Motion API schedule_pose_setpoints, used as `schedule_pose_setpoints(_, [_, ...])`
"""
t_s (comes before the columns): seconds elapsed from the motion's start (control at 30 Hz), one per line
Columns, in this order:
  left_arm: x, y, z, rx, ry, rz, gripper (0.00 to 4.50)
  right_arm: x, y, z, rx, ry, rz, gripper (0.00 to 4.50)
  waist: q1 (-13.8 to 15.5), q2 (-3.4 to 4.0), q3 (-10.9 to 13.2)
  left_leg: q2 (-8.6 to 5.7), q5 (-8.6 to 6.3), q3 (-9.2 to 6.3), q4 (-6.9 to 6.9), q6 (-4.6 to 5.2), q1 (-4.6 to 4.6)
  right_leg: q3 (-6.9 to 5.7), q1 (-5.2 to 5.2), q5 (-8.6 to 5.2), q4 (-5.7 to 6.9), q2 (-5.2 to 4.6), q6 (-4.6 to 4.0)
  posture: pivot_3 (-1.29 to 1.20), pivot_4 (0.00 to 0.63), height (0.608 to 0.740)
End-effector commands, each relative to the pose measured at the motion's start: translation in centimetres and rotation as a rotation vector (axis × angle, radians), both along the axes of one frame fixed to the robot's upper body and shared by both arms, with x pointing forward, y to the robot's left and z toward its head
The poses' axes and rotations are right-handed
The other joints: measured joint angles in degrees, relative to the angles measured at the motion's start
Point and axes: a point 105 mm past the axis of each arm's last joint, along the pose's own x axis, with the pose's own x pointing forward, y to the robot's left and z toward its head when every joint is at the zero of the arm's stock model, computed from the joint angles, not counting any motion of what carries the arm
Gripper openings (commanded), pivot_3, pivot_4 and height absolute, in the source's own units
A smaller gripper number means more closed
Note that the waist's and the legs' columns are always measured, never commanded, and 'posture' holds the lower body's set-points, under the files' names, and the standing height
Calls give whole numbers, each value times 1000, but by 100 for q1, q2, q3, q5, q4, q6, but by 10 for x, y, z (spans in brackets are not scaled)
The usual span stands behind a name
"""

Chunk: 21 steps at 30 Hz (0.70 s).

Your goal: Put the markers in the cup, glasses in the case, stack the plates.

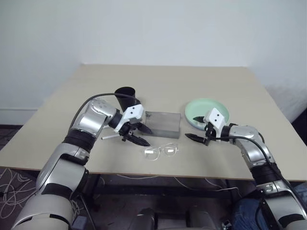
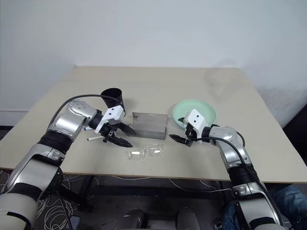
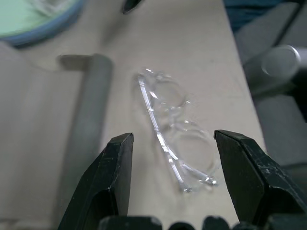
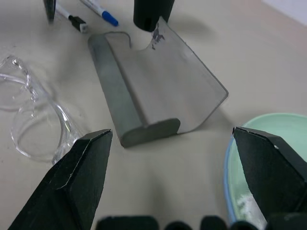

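From the head camera we've got our left hand (image 1: 136,133) hanging just above the tabletop (image 1: 216,91), fingers apart and empty, right beside the glasses (image 1: 161,151) near the front edge. The case (image 1: 163,123) stands open just behind them, the cup (image 1: 126,97) behind our left wrist, and a marker (image 1: 109,137) pokes out under that arm. Our right hand (image 1: 197,128) is spread wide and empty at the near rim of the stacked plates (image 1: 205,106), mint on top.

Left wrist view: the glasses (image 3: 173,147) lie between our parted fingers (image 3: 112,178), not touched.

Right wrist view: wide-open fingers (image 4: 79,178) frame the case (image 4: 153,86), with markers (image 4: 98,9) by the cup (image 4: 151,12).
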Motion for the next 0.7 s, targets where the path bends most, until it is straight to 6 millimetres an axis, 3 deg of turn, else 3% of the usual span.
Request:
schedule_pose_setpoints(0.03, [5,-10,9,4,54,12,2794,-1,8,14,45,-72,-10,4357,4,-3,1,0,1,-1,1,1,-2,0,0,0,0,0,0,0,0,740])
schedule_pose_setpoints(0.33, [17,-26,14,-17,157,81,2794,-10,20,2,91,-57,-53,4357,11,-9,5,-1,1,-5,14,2,-11,-3,-1,2,0,0,4,0,0,740])
schedule_pose_setpoints(0.7, [13,-28,-11,112,122,2,2794,-16,26,-1,161,-58,-140,4357,14,-15,8,-2,1,-6,20,2,-12,-1,0,3,2,0,7,0,0,740])
